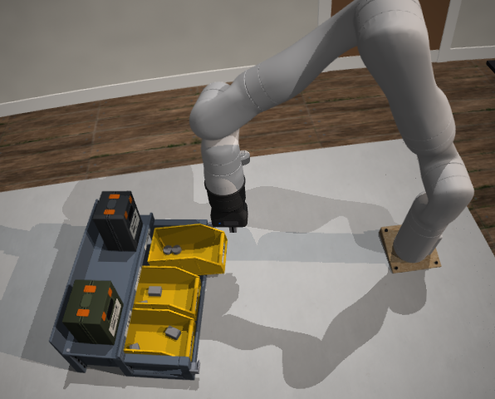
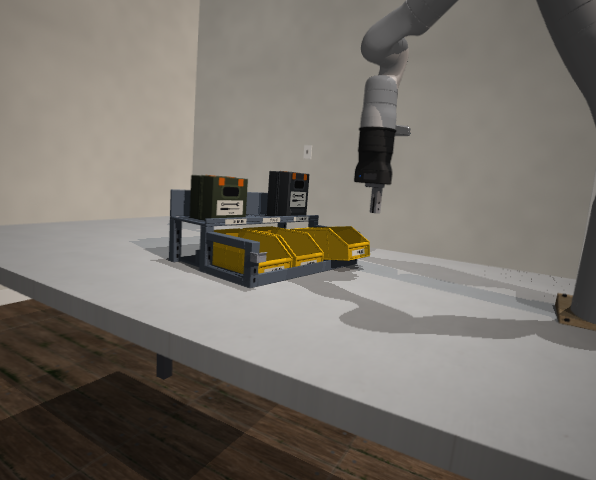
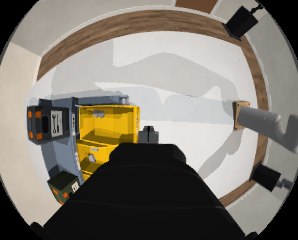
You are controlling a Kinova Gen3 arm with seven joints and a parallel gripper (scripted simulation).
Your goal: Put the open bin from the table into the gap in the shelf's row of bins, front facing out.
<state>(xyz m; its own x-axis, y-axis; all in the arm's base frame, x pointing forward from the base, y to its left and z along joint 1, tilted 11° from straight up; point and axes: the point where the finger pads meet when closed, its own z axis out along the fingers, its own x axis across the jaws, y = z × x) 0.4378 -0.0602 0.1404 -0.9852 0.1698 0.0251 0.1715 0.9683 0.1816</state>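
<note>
While two yellow bins are already sitting deep in their places, the third open-fronted bin (image 1: 208,266) (image 2: 346,243) (image 3: 109,110) is resting in the end gap of the row, its front jutting out past the shelf's edge. In the exterior view I am seeing that front raised above the lip (image 2: 290,274), so I am judging that the bin is lying tilted or propped on the lip rather than down behind it. Its open front is facing out like the others, and two round grey parts (image 1: 172,249) (image 3: 98,114) are lying inside, toward the back.

Beside it, the middle bin (image 1: 168,292) (image 2: 303,253) (image 3: 94,159) and the far bin (image 1: 159,335) (image 2: 231,257) are sitting lower and farther in, each with grey parts in view from the top. Above and behind, the shelf unit (image 1: 132,296) (image 2: 204,248) is carrying a black tool case (image 1: 118,223) (image 2: 288,193) (image 3: 46,125) and a green one (image 1: 92,313) (image 2: 218,196) (image 3: 64,187).

I am holding the jaws (image 1: 232,229) (image 2: 375,200) together with nothing between them, above the desk (image 1: 307,296) (image 2: 184,320) (image 3: 189,75) and clear of the bin's front. Placement is looking mostly done; what is remaining, as I am reading it, is pushing the bin fully back and letting its front drop behind the lip. A high push could be tipping it, so I am favouring a low, square contact.
</note>
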